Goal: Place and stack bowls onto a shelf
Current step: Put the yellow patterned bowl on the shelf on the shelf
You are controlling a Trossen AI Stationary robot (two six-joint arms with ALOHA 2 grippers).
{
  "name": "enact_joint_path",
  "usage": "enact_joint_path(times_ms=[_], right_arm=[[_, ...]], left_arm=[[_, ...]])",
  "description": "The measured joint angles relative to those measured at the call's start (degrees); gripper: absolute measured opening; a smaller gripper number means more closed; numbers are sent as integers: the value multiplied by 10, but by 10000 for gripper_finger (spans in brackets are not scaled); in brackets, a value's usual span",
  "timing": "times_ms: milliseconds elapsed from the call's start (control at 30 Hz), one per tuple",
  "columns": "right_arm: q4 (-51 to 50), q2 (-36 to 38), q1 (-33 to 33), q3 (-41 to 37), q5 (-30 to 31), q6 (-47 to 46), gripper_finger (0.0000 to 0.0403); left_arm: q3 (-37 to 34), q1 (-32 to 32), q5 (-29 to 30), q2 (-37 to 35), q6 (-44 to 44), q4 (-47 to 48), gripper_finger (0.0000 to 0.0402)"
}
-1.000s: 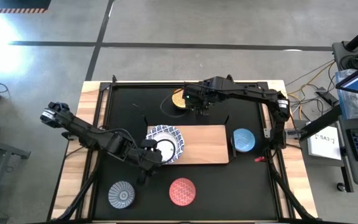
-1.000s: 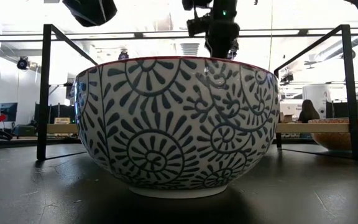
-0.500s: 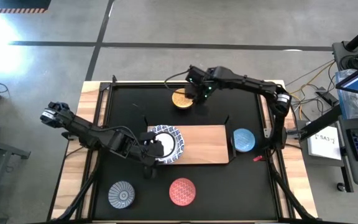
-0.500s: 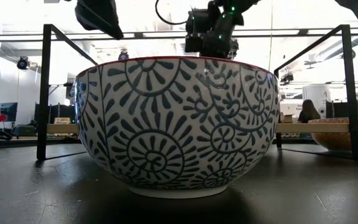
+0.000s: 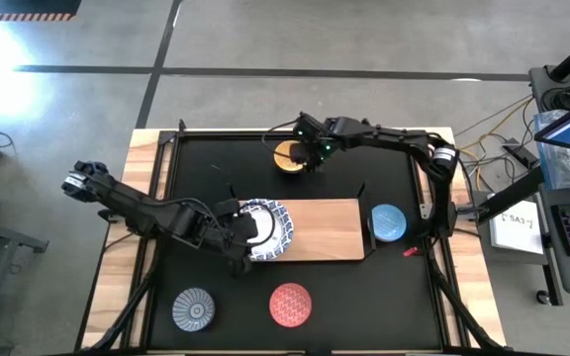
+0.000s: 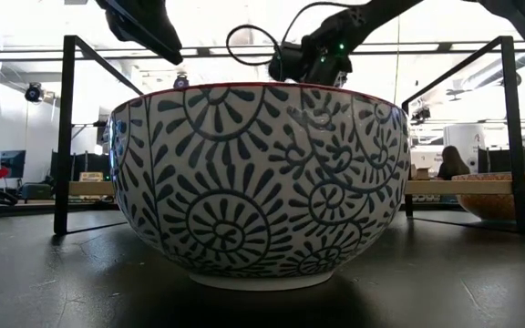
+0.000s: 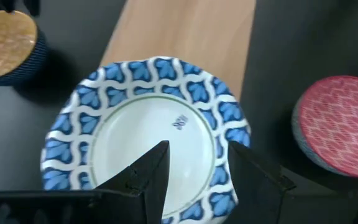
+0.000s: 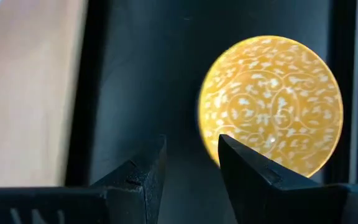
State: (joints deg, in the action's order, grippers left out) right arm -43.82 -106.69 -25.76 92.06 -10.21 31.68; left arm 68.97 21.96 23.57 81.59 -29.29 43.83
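Note:
A wide blue-and-white bowl [image 5: 270,227] [image 7: 154,118] sits on the left end of the light-wood shelf [image 5: 325,229]. My left gripper [image 5: 243,232] [image 7: 197,155] is open at that bowl's left rim, with one finger over the white inside and the other by the outer rim. The orange-yellow bowl [image 5: 285,156] [image 8: 272,99] rests on the black tabletop beyond the shelf. My right gripper [image 5: 308,153] [image 8: 191,152] is open just to the right of it, pointing down. Its fingers stand beside the bowl's rim. My left gripper straddles the near-left rim [image 7: 229,186] of the blue-and-white bowl, pointing down, on an arm from the table's left. I cannot tell whether either finger touches the rim. The bowl sits flat on the shelf.
The light blue bowl [image 5: 388,222] stands right of the shelf. The red patterned bowl [image 5: 290,304] [image 6: 262,182] and the grey ribbed bowl [image 5: 194,310] stand near the table's near edge. A black frame [image 6: 66,137] rises around the tabletop. The shelf's middle and right are bare wood.
My right gripper has moved slightly left, still just right of the orange-yellow bowl. It has also tilted in the low view. The bowls have stayed where they were.

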Motion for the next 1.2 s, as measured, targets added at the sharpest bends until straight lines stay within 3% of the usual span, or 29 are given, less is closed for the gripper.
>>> enact_joint_path(times_ms=[1200], right_arm=[[194, -1, -9, -130, 12, -41, 137]], left_arm=[[0, -5, 15, -9, 3, 34, 146]])
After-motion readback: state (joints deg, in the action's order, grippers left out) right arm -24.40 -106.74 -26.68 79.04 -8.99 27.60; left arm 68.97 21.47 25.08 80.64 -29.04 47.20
